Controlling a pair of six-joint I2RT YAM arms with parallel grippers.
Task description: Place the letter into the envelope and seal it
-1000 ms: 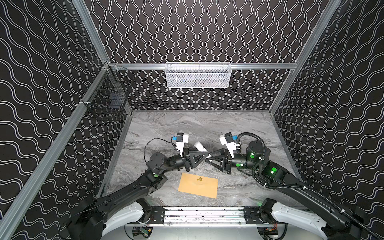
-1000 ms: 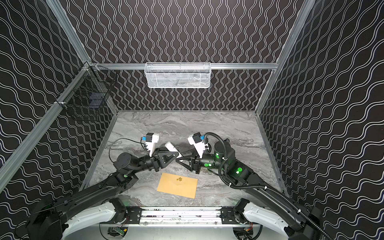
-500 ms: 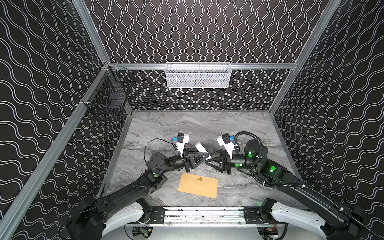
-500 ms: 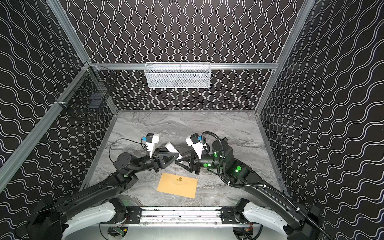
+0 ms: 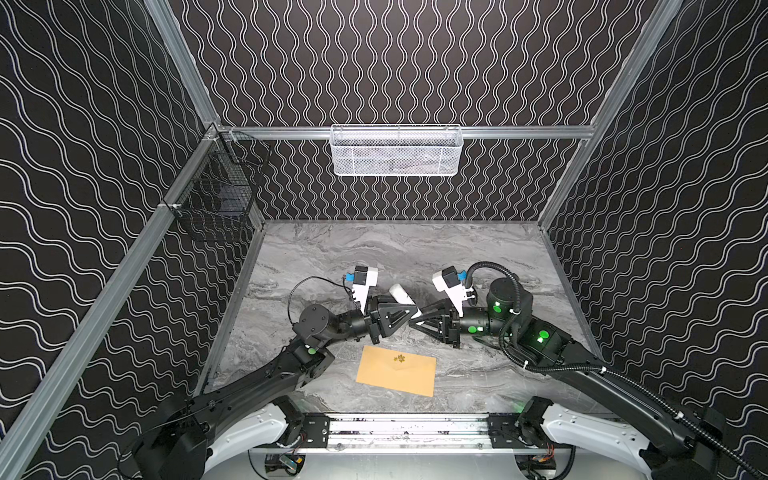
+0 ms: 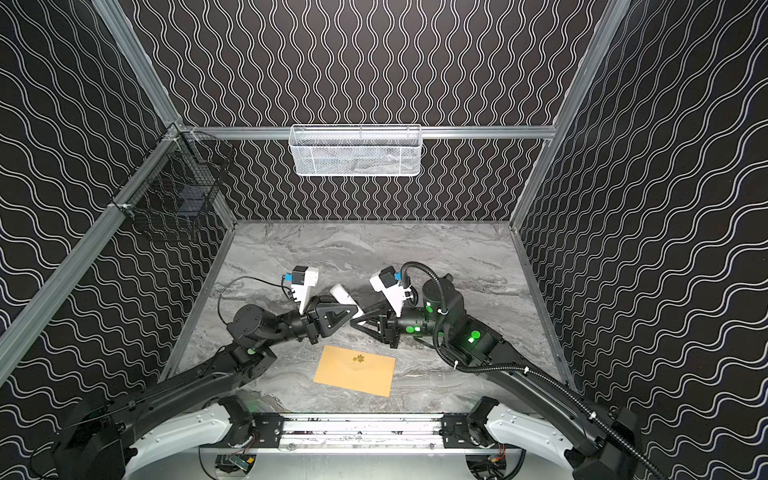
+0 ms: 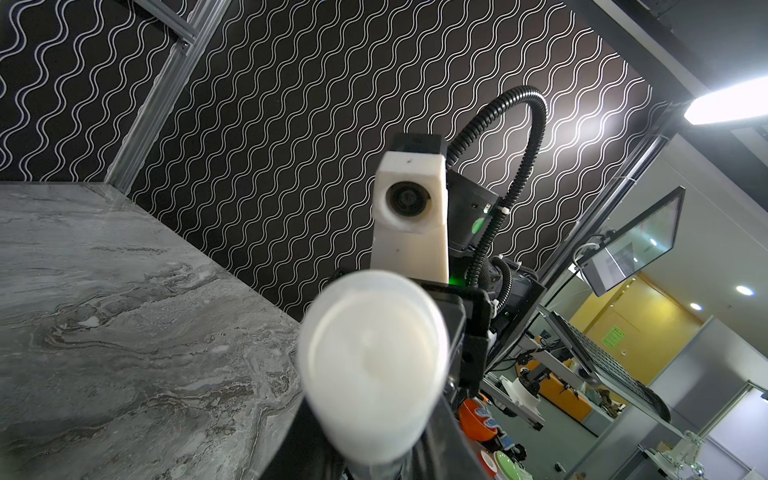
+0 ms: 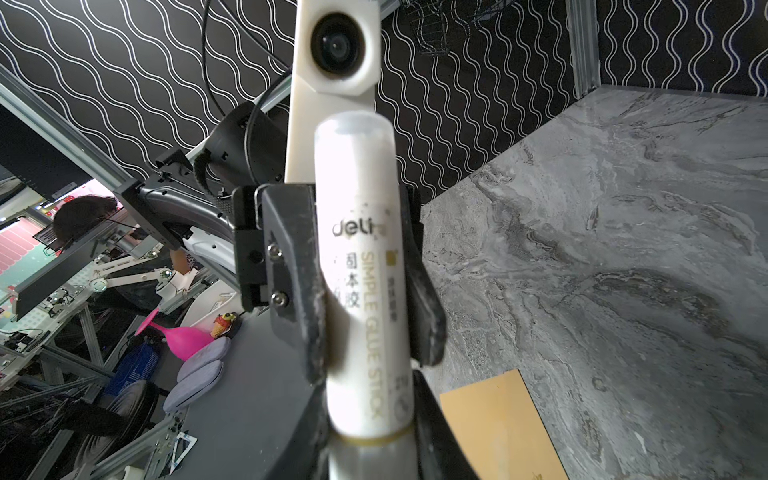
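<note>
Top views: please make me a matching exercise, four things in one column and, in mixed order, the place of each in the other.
Things:
1. glue stick
2. envelope
3. white basket
4. black basket

Places:
A. hangs on the back rail
B. lies flat on the table
C. hangs on the left rail
D. clamped in the left gripper

Pairs: 1-D, 2-B, 3-A, 4-C

The worktop (image 5: 374, 249) shows a smooth grey marble pattern with a low sheen. The envelope (image 5: 397, 372) is matt tan kraft paper. The glue stick (image 8: 365, 291) is smooth white plastic with a printed label. The left end effector (image 8: 370, 353) is matt black plastic, scuffed with pale residue. The basket (image 5: 395, 158) is white wire mesh.
</note>
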